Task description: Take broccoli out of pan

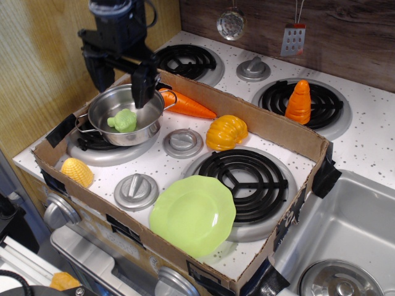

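The light-green broccoli point(123, 120) lies inside the shiny steel pan point(106, 106), which sits on the front-left burner. My black gripper point(120, 82) hangs open above the pan, its jaws spread wide. One finger point(97, 73) is over the pan's far-left rim and the other point(143, 90) over its right side. The broccoli is below the gripper, toward the front, and nothing touches it.
A cardboard wall point(259, 123) rings the stove front. Inside it are yellow corn point(77, 171), a lime-green plate point(193, 214), an orange squash point(226, 131), a carrot point(187, 105) and grey knobs point(182, 142). An orange cone toy point(299, 102) stands on the back-right burner. A sink point(345, 246) is at right.
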Controlling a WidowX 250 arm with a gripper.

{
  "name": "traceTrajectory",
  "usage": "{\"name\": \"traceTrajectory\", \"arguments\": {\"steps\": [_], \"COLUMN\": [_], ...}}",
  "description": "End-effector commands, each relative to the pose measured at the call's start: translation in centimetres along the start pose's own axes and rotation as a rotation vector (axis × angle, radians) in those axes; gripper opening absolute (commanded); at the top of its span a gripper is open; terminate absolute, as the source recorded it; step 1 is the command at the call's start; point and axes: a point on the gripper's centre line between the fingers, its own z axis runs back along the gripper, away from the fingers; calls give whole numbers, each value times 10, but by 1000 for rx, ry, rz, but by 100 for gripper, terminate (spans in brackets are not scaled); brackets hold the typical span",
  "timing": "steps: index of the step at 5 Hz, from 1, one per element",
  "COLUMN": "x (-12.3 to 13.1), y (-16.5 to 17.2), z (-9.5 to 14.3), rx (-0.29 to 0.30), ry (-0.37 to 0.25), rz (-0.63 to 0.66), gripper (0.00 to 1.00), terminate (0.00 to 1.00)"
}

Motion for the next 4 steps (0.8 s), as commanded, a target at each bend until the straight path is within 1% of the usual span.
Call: {"name": "traceTrajectory", "arguments": {"steps": [1, 2, 3, 4], "x": [12, 12, 17, 19], "y": [21, 27, 32, 34], "z": [-6, -15, -21, -30], "rx": [32, 48, 45, 29], "ry": [-69, -98, -107, -108], "rz": [-21, -18, -17, -17], "gripper": [100, 100, 100, 100], "terminate": [0, 0, 0, 0]}}
